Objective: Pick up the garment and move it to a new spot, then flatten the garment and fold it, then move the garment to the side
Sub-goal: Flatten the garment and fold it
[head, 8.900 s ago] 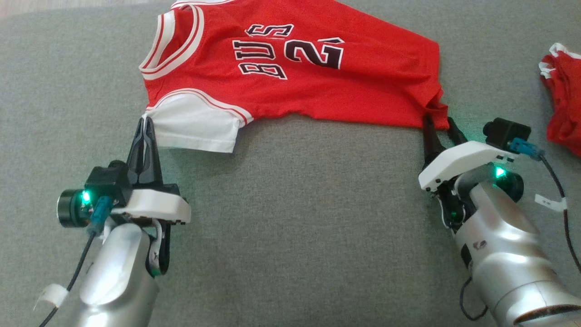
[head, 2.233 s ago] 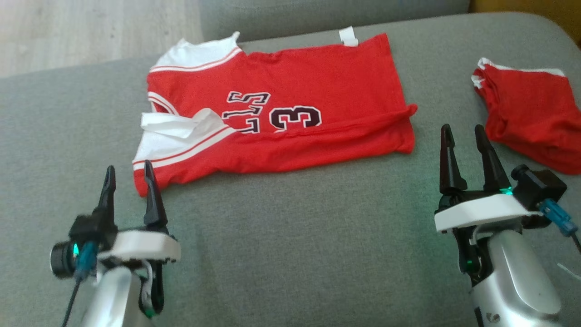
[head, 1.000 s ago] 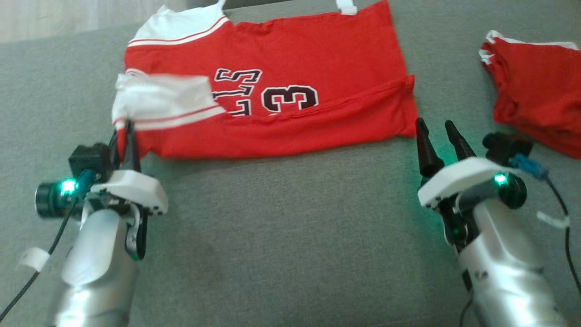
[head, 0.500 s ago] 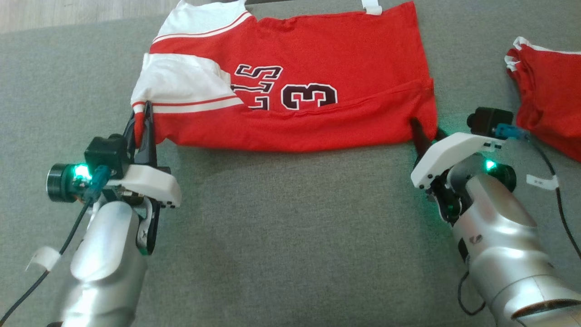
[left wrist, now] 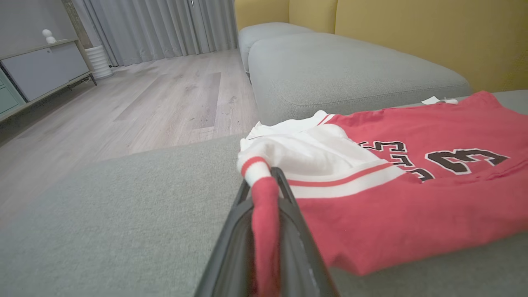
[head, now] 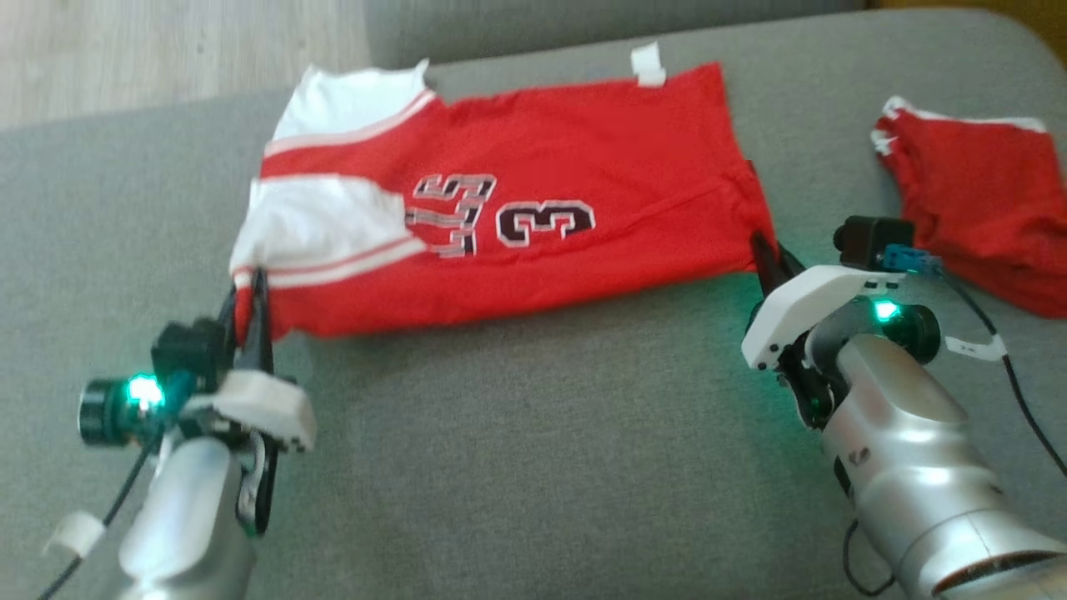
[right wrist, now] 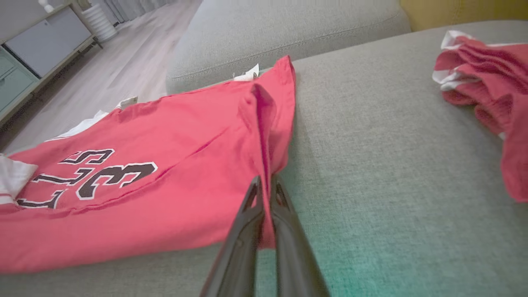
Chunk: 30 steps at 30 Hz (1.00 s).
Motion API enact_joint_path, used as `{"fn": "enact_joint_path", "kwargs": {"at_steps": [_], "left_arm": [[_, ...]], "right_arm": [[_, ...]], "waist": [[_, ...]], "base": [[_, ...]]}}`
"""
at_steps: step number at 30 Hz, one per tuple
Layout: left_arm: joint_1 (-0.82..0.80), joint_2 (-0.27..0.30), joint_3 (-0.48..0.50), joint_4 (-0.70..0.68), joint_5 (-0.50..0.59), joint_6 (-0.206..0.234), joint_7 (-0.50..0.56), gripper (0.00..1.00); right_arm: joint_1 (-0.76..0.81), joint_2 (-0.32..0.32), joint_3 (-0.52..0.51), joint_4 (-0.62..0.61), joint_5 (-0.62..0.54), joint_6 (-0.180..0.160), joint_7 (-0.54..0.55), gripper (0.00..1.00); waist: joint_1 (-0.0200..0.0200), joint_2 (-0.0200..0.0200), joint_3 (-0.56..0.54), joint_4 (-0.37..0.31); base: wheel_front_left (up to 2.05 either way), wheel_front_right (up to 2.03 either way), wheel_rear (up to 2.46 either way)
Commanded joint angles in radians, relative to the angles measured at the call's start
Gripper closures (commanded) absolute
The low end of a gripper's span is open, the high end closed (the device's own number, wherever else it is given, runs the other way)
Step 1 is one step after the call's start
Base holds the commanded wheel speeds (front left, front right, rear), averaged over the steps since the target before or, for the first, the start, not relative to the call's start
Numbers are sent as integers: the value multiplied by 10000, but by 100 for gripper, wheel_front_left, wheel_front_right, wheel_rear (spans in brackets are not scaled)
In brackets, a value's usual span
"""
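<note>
The garment (head: 533, 225) is a red jersey with white sleeves and dark lettering, folded lengthwise on the grey sofa cushion. My left gripper (head: 250, 287) is shut on the garment's near left corner, where red fabric runs between its fingers (left wrist: 264, 206). My right gripper (head: 763, 250) is shut on the near right corner, and the garment (right wrist: 165, 173) rises in a pinched ridge above the closed fingers (right wrist: 264, 194). Both held corners are lifted slightly off the cushion.
A second red and white garment (head: 975, 200) lies bunched at the right of the cushion (head: 533, 433). A gap and another grey cushion (left wrist: 342, 70) lie behind the jersey, with wooden floor (left wrist: 165, 99) to the left. A yellow backrest (left wrist: 412, 29) stands at the far right.
My right gripper has closed on the garment's near right corner. The head camera has shifted, and the near right corner has come up a little from the cushion.
</note>
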Motion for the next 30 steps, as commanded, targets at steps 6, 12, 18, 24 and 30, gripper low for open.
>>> {"fn": "enact_joint_path", "kwargs": {"at_steps": [6, 12, 18, 24, 30], "left_arm": [[929, 422, 395, -637, -290, 87, 40, 100], [2237, 436, 246, -1393, -481, 97, 438, 100], [3413, 458, 79, -2425, -607, 222, 937, 100], [3864, 404, -81, -2864, -661, 333, 1231, 100], [3711, 436, -51, -2745, -713, 354, 1066, 0]], "right_arm": [[884, -210, 580, -1056, 590, 65, 755, 100], [2111, -1125, 1102, -2444, 1320, 65, 2139, 100], [3321, -1928, 1063, -4042, 1918, 65, 3291, 100], [4319, -2009, 532, -5104, 1840, 65, 3845, 100], [4662, -1658, -558, -5769, 1065, 65, 3810, 0]], "waist": [[0, -1, -1206, -196], [0, -1, -1866, -228], [0, -1, -2105, -235], [0, -1, -2074, -200], [0, -1, -1897, -240]], "base": [[0, 0, 0], [0, 0, 0], [0, 0, 0], [0, 0, 0], [0, 0, 0]]}}
